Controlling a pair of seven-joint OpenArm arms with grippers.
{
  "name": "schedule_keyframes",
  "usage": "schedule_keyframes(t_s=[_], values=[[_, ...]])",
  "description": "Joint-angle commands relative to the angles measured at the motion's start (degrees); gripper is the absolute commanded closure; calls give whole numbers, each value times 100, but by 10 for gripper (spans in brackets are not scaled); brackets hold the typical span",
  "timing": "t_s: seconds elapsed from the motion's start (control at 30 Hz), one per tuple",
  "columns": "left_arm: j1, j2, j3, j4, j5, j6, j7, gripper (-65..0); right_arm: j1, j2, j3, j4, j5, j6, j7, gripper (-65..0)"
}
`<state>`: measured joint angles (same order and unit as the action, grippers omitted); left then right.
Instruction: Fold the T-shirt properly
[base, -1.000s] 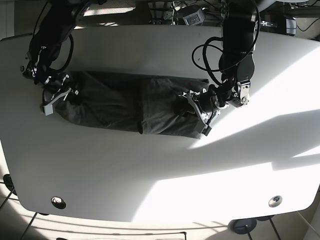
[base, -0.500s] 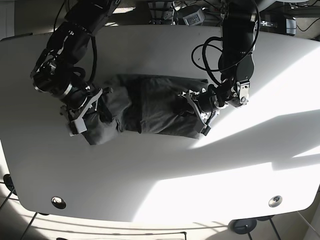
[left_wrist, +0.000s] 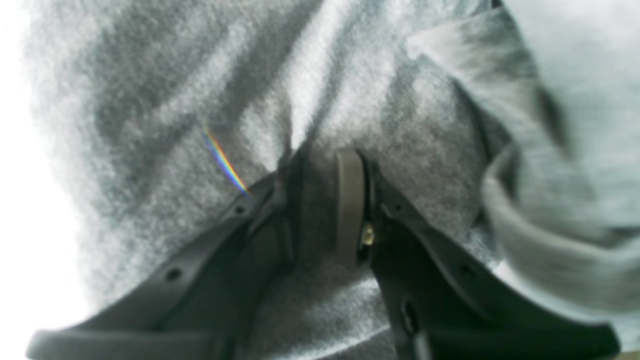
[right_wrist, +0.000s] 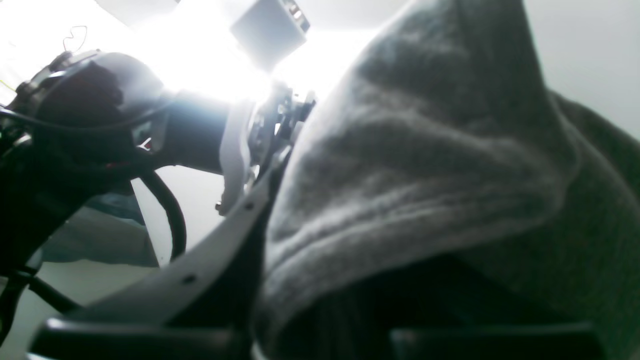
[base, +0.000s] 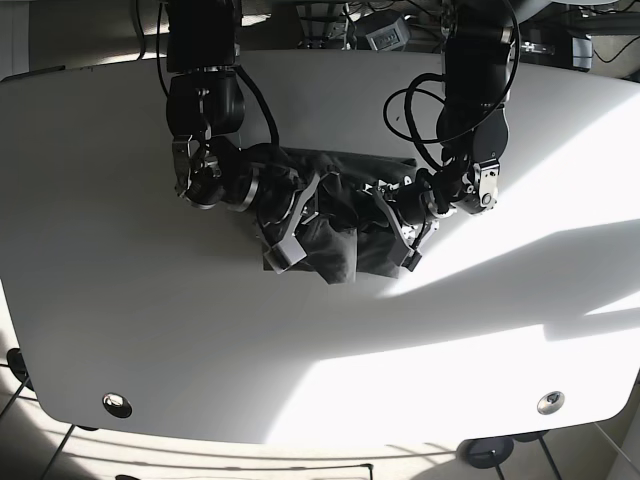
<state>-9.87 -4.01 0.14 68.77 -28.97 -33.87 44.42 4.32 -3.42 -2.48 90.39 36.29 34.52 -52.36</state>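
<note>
On the left half of the base view, the right pincer (base: 292, 222) hangs over the middle of the white worktop (base: 180, 330) with the dark grey T-shirt (base: 335, 250) gathered in it. In the right wrist view the cloth (right_wrist: 425, 165) drapes over that pincer in thick folds and hides one finger, so the pincer is closed on the T-shirt, with one light finger (right_wrist: 215, 245) visible along the left edge of the fabric. The T-shirt lies as a compact bundle at the centre of the worktop, between the two arms, and its lower edge hangs down a little below the right pincer. To the right of the bundle, the left pincer (base: 400, 222) rests low on the other end of the cloth. In the left wrist view its two dark fingers stand close together, and a ridge of the grey fabric (left_wrist: 165, 115) is pinched between them, against the pad (left_wrist: 348, 205). A rolled hem of the T-shirt curves at the right side of that view. Sunlight falls in bright patches on the right part of the worktop.
</note>
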Motion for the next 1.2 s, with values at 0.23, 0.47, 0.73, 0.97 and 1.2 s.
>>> schedule_keyframes(t_s=[0.23, 0.47, 0.73, 0.97, 1.2], values=[[-37, 98, -19, 99, 36, 33, 45, -96, 329, 74, -38, -586, 164, 33, 669, -614], [218, 63, -555, 1180, -747, 24, 45, -96, 355, 153, -2, -410, 226, 33, 730, -650], [851, -711, -1935, 1945, -896, 33, 54, -96, 390, 12, -486, -586, 164, 33, 748, -650], [1273, -1318, -2753, 2182, -896, 15, 54, -96, 1296, -558, -1330, -1457, 278, 33, 774, -650], [1255, -1274, -2172, 2182, -887, 7, 54, -96, 1014, 83, -627, -595, 604, 33, 730, -650]])
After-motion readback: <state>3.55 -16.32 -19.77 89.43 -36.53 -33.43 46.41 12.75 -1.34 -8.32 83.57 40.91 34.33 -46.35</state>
